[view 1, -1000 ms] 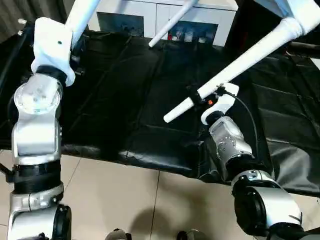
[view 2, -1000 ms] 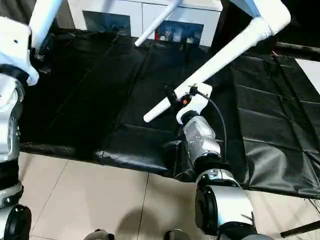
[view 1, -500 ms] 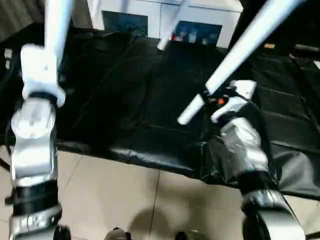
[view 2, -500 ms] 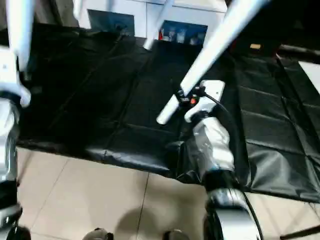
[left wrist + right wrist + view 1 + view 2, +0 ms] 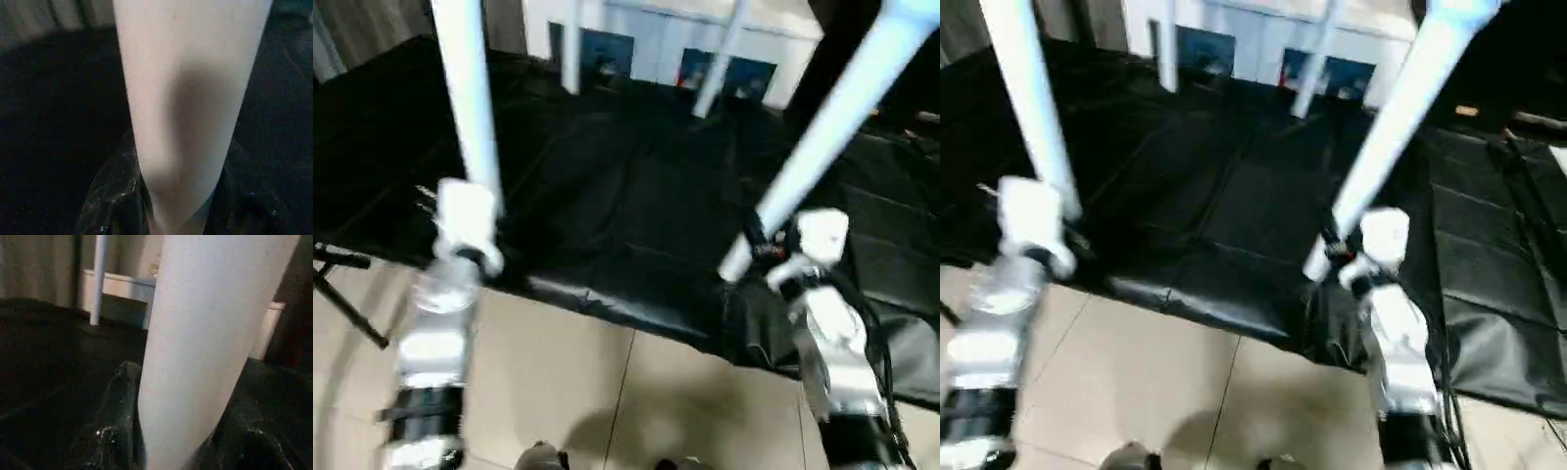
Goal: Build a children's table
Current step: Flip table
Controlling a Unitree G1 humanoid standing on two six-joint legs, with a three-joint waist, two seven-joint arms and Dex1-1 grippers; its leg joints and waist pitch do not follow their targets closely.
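Silver forearms (image 5: 832, 343), white wrist housings (image 5: 465, 220)

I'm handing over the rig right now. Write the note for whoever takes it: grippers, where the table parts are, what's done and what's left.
Left gripper: shut on the near left leg, which stands close to upright.
Right gripper: shut on the near right leg, which slants up and away.
Two far legs also hang over the black mat, in front of the white cabinet.
Done: four legs appear fitted; the table is held off the mat.
Left: set it on its legs; tabletop out of frame, so check seating.
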